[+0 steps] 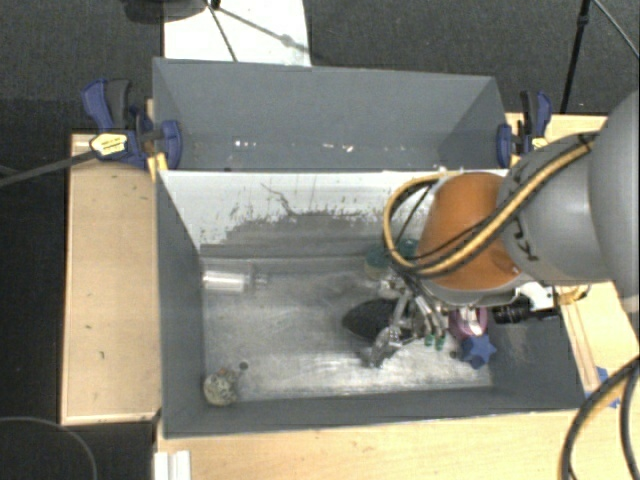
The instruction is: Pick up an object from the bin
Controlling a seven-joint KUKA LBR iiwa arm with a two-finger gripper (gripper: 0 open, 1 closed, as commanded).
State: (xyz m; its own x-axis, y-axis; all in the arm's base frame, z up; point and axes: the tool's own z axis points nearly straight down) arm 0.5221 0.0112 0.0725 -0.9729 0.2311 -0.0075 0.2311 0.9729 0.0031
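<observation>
Robotics laboratory work cell, viewed from above. Identified by an industrial robot arm (590, 208) with orange wrist cover (460, 218) and looped cables (392, 230), reaching into a scuffed grey sheet-metal bin (320, 118); by thin black stand poles (581, 43) over dark flooring (60, 28); by a loose cable (45, 165) trailing at left.

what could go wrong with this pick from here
1. The gripper hangs right by the flat black rounded object at its left; it may nudge that aside instead of catching it.
2. The small blue knobbly piece and the purple piece lie close on its other side and could get dragged or snagged.
</observation>
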